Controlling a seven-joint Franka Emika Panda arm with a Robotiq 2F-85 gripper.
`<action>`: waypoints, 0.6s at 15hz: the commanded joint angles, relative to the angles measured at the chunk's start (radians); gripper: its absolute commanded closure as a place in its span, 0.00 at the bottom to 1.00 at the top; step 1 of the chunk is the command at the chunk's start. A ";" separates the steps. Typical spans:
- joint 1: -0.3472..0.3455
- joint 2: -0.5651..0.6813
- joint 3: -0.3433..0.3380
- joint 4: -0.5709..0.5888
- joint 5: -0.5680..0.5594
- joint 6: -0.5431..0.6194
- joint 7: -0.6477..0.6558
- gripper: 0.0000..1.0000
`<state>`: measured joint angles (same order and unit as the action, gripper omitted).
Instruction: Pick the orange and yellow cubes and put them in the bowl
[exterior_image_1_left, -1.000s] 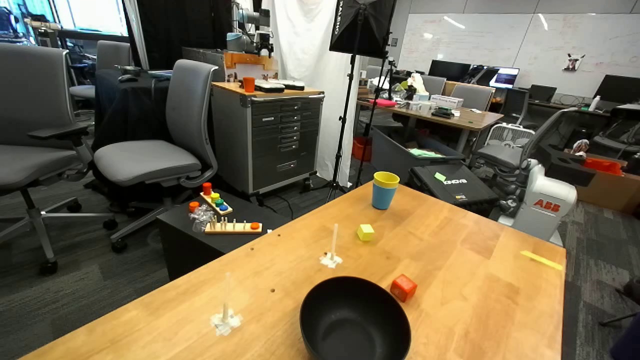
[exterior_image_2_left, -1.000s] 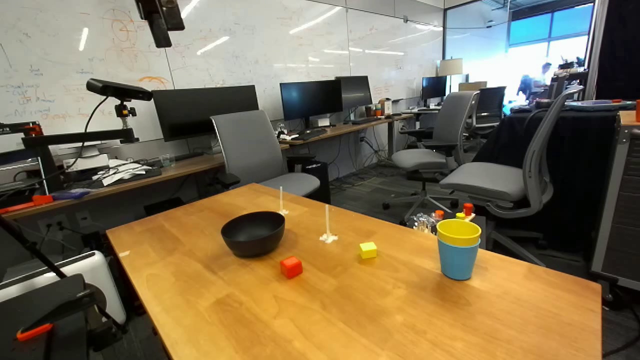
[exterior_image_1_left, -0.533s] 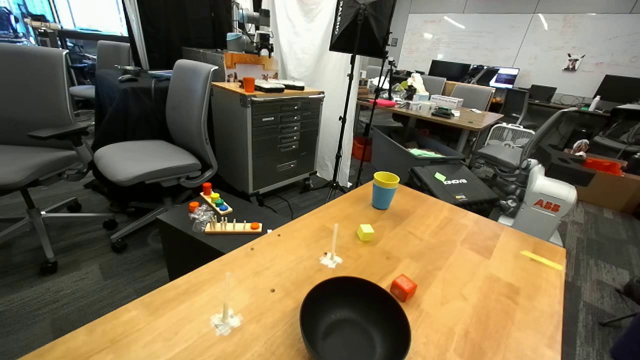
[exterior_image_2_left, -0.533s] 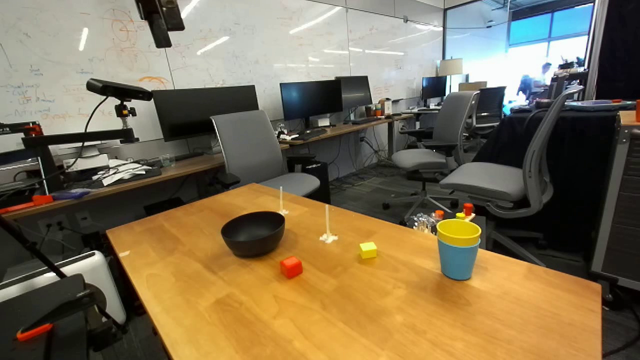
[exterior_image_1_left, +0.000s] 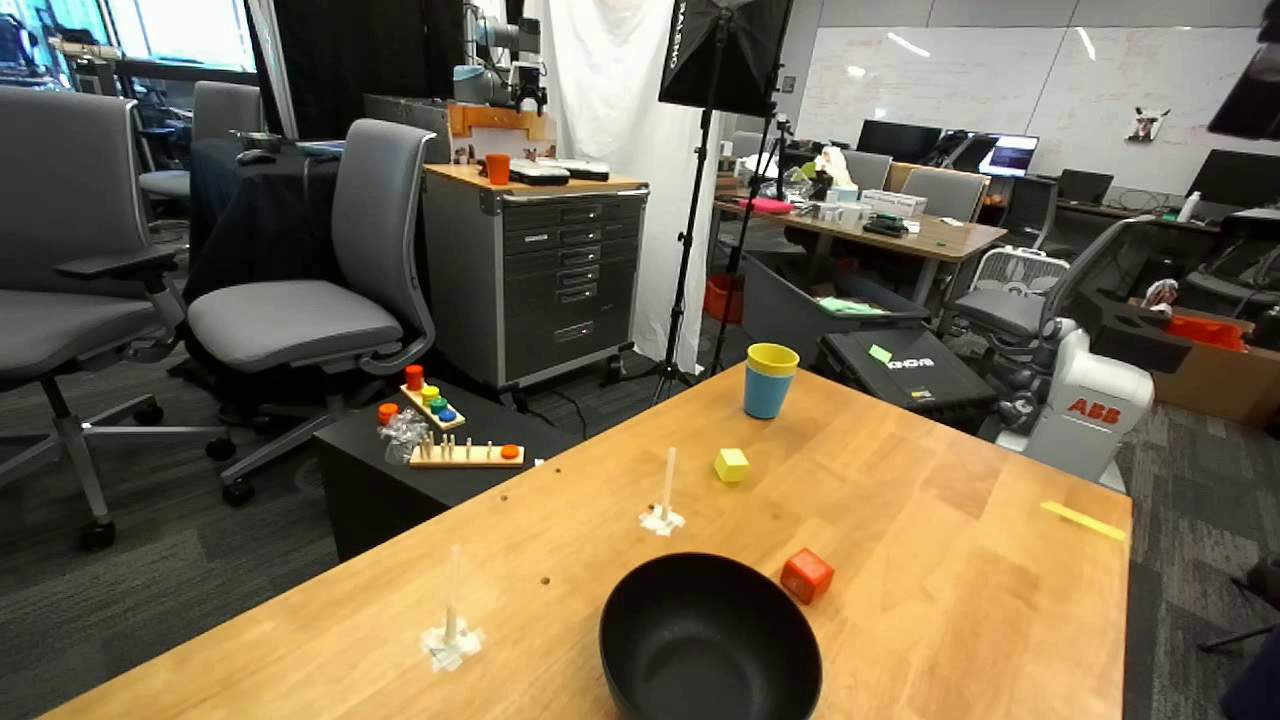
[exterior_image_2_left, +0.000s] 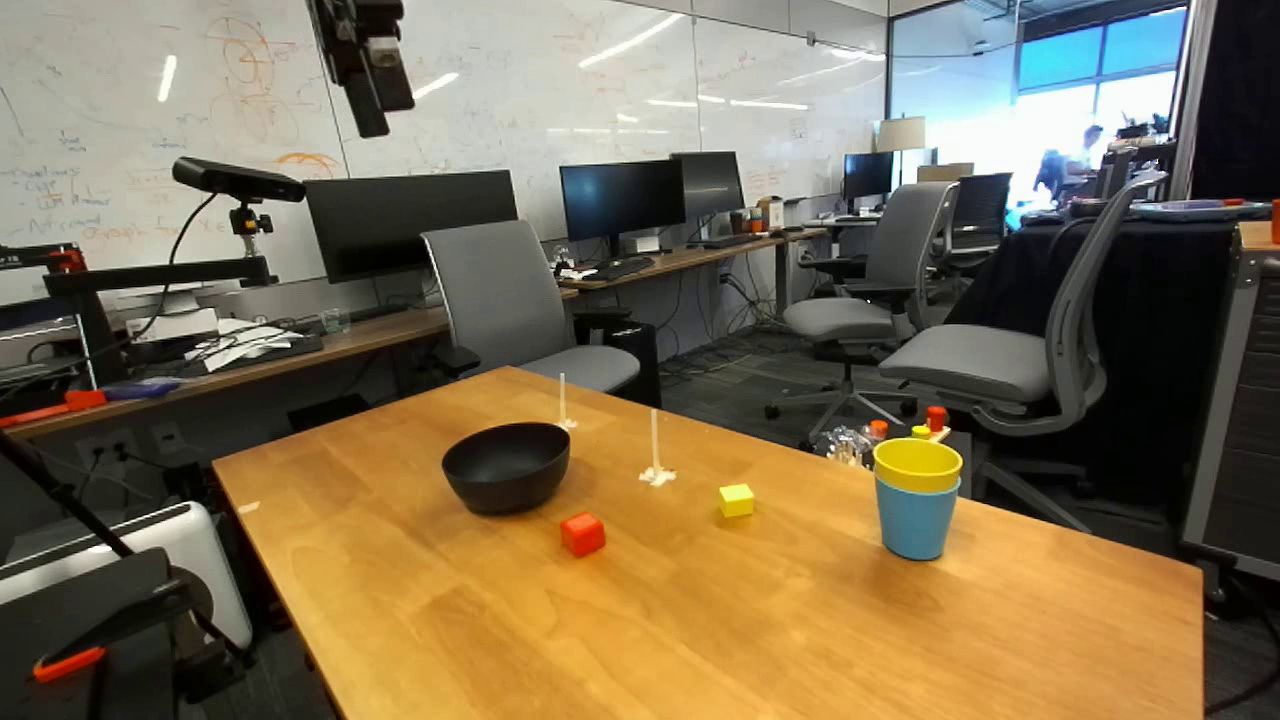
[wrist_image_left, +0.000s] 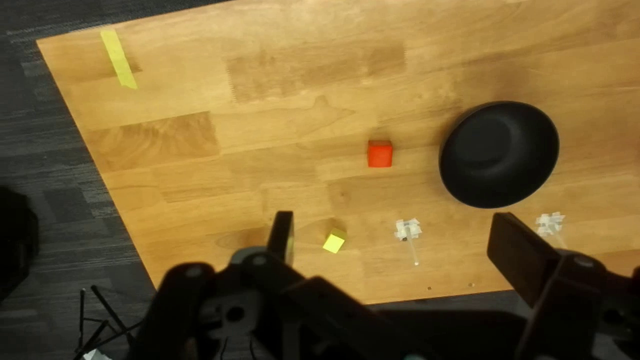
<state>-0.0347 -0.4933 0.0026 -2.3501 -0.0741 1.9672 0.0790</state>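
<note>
Wrist view: the small orange-red cube (wrist_image_left: 380, 154) sits at nine o'clock and the small bright-yellow cube (wrist_image_left: 334, 241) at eight from the wide round matte-black bowl (wrist_image_left: 500, 155), the black two-fingered gripper (wrist_image_left: 393, 217) hanging spread and empty above, presumably to straddle either cube.

Matt bowl (wrist_image_left: 500, 155), grained wood table (wrist_image_left: 280, 125) under it, smooth orange cube (wrist_image_left: 380, 154) near bowl, plastic-looking cups (exterior_image_2_left: 916, 510) well apart from bowl

Ok so I count two cubes (exterior_image_2_left: 583, 535) (exterior_image_2_left: 736, 500), one bowl (exterior_image_2_left: 508, 488), two sticks (exterior_image_2_left: 655, 440) (exterior_image_2_left: 562, 398) and what looks like two cups (exterior_image_2_left: 917, 525) (exterior_image_2_left: 916, 467), all on the one tabletop (exterior_image_2_left: 760, 610).
</note>
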 joint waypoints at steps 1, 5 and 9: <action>-0.023 0.063 0.001 -0.010 -0.016 0.094 0.040 0.00; -0.033 0.148 0.003 -0.033 -0.030 0.178 0.050 0.00; -0.033 0.226 -0.001 -0.059 -0.048 0.300 0.045 0.00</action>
<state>-0.0624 -0.3137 0.0025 -2.4010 -0.0962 2.1867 0.1134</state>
